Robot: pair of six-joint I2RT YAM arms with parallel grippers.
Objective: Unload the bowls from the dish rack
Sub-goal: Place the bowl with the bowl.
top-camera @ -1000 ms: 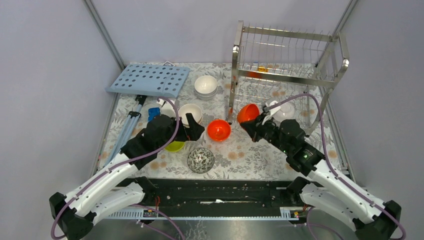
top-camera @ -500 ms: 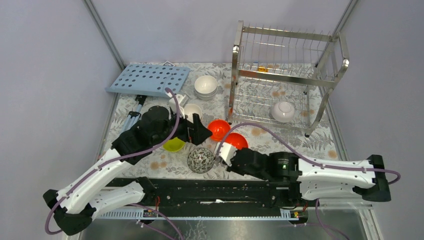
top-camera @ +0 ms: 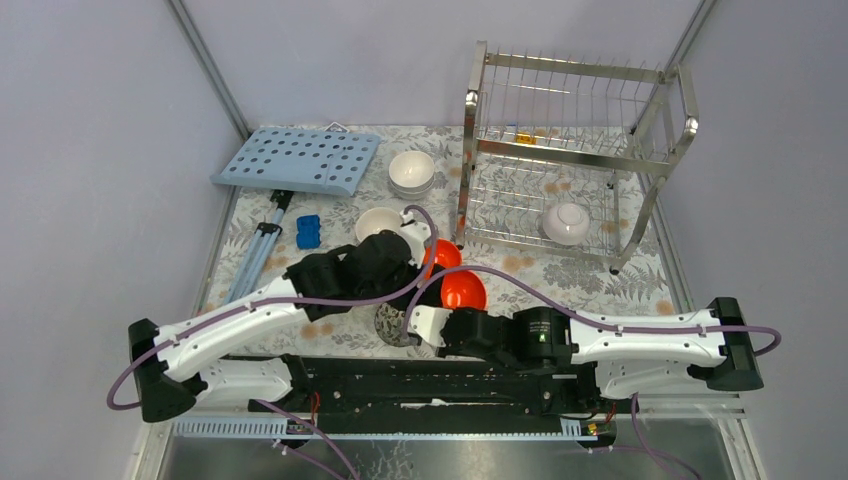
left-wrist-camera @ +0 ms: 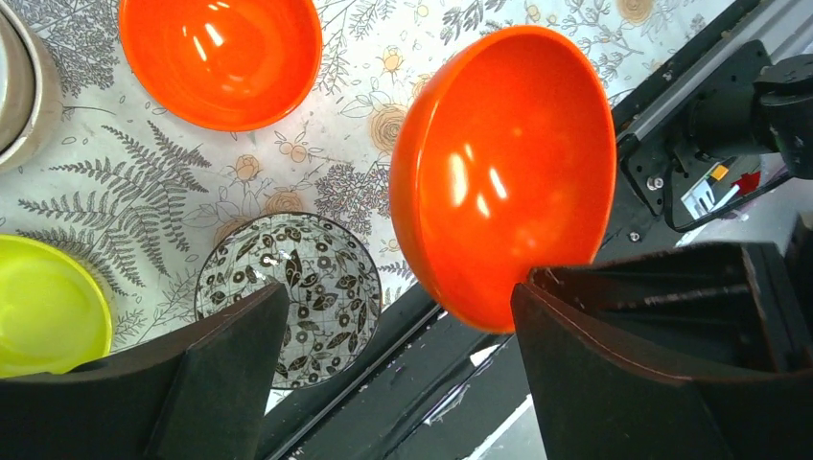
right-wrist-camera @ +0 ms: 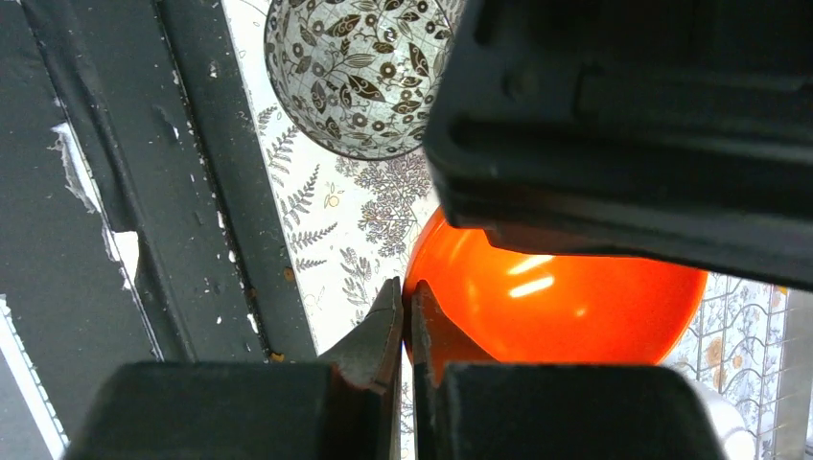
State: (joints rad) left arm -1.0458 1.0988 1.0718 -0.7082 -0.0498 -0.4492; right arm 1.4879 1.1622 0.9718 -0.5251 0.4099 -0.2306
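The dish rack [top-camera: 572, 150] stands at the back right with one white bowl [top-camera: 566, 222] on its lower tier. My right gripper [right-wrist-camera: 405, 292] is shut on the rim of an orange-red bowl [right-wrist-camera: 556, 297], held tilted above the table's front middle [top-camera: 463, 291]. My left gripper [left-wrist-camera: 398, 297] hangs open just over that bowl [left-wrist-camera: 503, 163], its right finger beside the bowl's lower edge. On the table lie a second orange-red bowl [left-wrist-camera: 220, 57], a speckled bowl [left-wrist-camera: 288, 287], a lime-green bowl [left-wrist-camera: 48, 307], a cream bowl [top-camera: 378, 220] and a white bowl [top-camera: 411, 172].
A light-blue perforated board [top-camera: 297, 160] lies at the back left, with a small blue block [top-camera: 308, 232] and a folded tripod [top-camera: 258, 252] in front of it. The black rail [top-camera: 430, 375] runs along the near edge under both arms.
My right arm has brought the orange-red bowl from the rack to the front middle. My left arm has swung right and now hangs over it, uncovering the blue block.
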